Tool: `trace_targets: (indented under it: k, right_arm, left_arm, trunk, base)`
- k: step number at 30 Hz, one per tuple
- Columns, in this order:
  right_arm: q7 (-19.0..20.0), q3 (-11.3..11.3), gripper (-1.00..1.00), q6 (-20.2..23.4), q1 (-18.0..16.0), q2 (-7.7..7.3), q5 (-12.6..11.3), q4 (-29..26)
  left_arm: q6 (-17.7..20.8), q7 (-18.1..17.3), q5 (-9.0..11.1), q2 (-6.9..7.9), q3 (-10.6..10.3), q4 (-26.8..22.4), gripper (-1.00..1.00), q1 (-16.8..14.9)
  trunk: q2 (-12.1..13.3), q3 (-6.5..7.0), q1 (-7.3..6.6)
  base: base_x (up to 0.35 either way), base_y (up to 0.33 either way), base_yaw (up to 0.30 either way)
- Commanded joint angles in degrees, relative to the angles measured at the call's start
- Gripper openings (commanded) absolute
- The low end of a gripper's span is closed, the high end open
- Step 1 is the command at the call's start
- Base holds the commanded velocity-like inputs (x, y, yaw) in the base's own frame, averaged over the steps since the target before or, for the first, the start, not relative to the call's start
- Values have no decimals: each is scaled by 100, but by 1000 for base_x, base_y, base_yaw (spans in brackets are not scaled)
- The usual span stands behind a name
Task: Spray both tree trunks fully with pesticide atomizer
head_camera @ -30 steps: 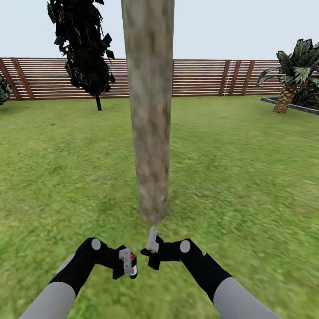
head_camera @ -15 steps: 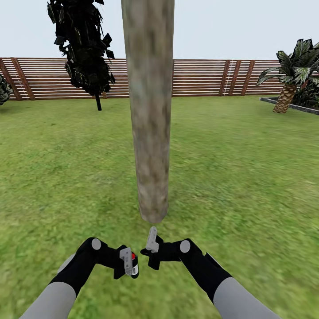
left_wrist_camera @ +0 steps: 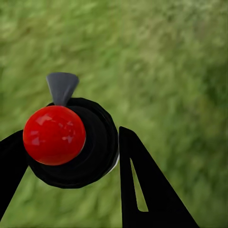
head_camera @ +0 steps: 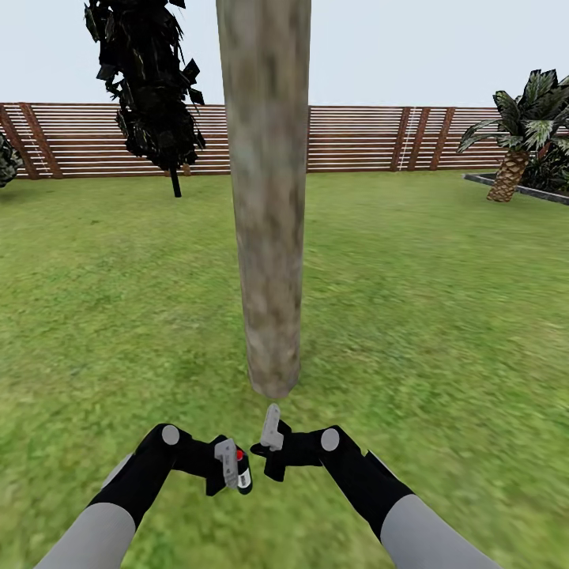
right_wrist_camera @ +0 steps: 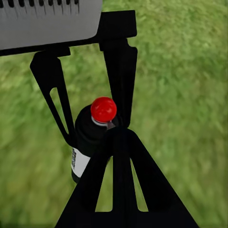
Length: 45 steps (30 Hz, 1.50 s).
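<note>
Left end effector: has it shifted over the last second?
Yes. The left end effector, holding the atomizer, has edged slightly right and up, toward the right end effector; the trunk holds its place.

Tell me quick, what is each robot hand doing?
Left gripper: shut on the pesticide atomizer, a black bottle with a red top.
Right gripper: fingers together, holding nothing.

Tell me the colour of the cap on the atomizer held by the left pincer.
Bright glossy red: the round cap tops the black pesticide atomizer. Best seen in the left wrist view.
</note>
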Motion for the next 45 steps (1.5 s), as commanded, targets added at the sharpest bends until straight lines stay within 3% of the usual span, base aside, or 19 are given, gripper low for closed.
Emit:
trace_targets:
  k: [1, 9, 36, 40, 45]
  right_arm:
    - [9, -5, -100, -36, -1, 1, 59, -3]
    - [9, -12, -100, -36, -3, 0, 59, -3]
    - [9, -13, -100, -36, -4, -7, 59, -8]
    - [9, -13, -100, -36, -3, -6, 59, -11]
    - [9, -13, -100, -36, -3, -5, 59, -9]
  left_arm:
    - [-37, -8, -24, 1, -5, -5, -100, -2]
    - [-61, -8, 159, 0, -9, -3, -100, -2]
    - [-61, -228, 189, -60, -6, -9, -100, -2]
    - [-61, -220, 337, -94, -8, -3, -100, -2]
    - [-61, -219, 386, -97, -9, -3, -100, -2]
  trunk:
    - [-2, -5, -1]
    - [-2, -5, -1]
    - [-2, -5, -1]
    - [-2, -5, -1]
    - [-2, -5, -1]
  base:
    - [0, 0, 0]
    - [0, 0, 0]
    - [0, 0, 0]
    - [0, 0, 0]
    - [0, 0, 0]
